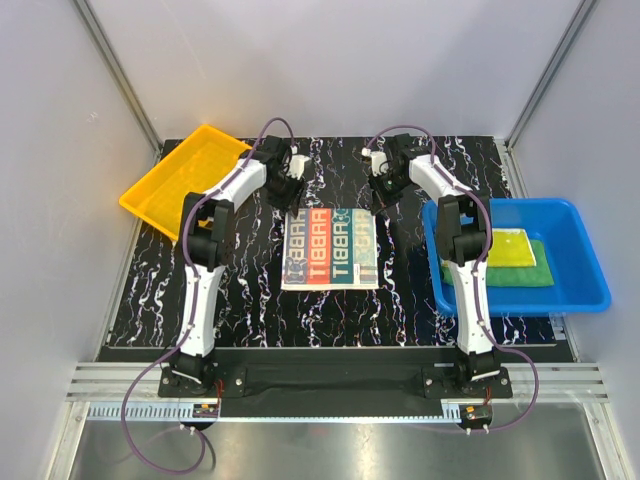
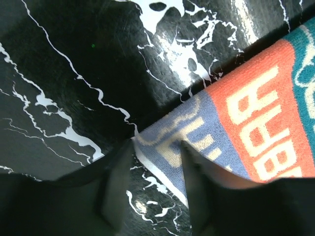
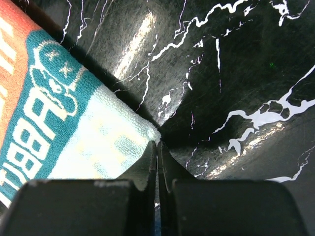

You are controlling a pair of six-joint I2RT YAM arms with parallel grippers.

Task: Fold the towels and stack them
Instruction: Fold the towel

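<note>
While sq terry towel [image 1: 331, 249] lies flat, tabletop [image 1: 250, 290] glossy

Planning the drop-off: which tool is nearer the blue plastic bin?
Right. The right tool is just left of the blue plastic bin; the left tool is farther left, near the yellow plastic tray.

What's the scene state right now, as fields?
printed towel: flat, table centre
yellow towel: in blue bin, on top of green towel
left gripper: open, straddling printed towel's far-left corner
right gripper: shut at far-right corner; pinch on cloth unclear
yellow tray: far-left table edge
</note>
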